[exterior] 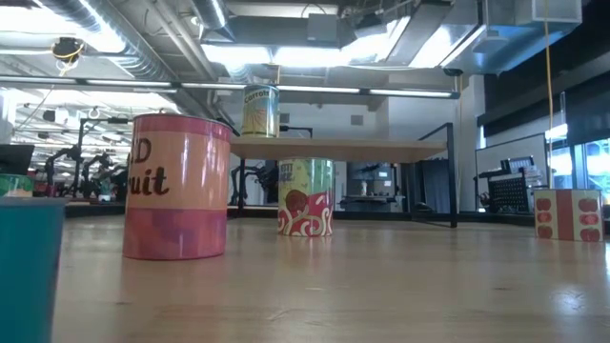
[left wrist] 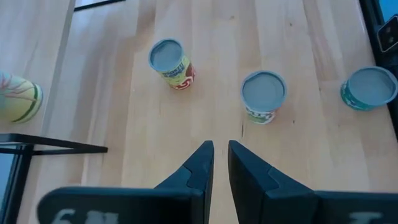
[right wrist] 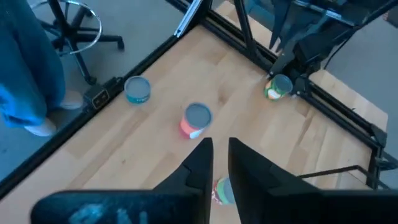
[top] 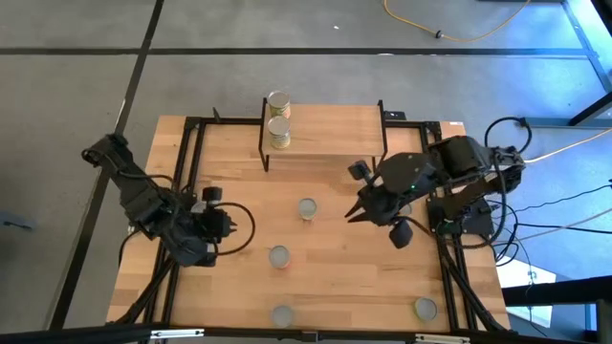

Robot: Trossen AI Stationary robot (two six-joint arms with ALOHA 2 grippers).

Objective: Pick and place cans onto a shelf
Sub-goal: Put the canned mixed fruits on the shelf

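Observation:
The shelf (top: pixel 330 129) stands at the table's far edge with two cans (top: pixel 278 100) (top: pixel 278 132) on its left end; one of them (exterior: pixel 260 111) shows in the low view. A yellow-and-red can (top: pixel 306 208) stands upright on the table in front of the shelf. A pink can (top: pixel 278 256) and a teal can (top: pixel 281 315) stand nearer the near edge. Another can (top: pixel 425 308) stands at the near right. My left gripper (left wrist: pixel 221 152) hangs over the table's left part, slightly open and holding nothing. My right gripper (right wrist: pixel 221 149) hangs high, right of the yellow-and-red can, slightly open and holding nothing.
A green-labelled can (right wrist: pixel 278 87) stands by the left black frame rail, close under my left arm. The black frame (top: pixel 191 172) runs along the table's sides. Bare wood (top: pixel 363 277) lies between the cans. Beyond the near edge is an office chair (right wrist: pixel 68 25).

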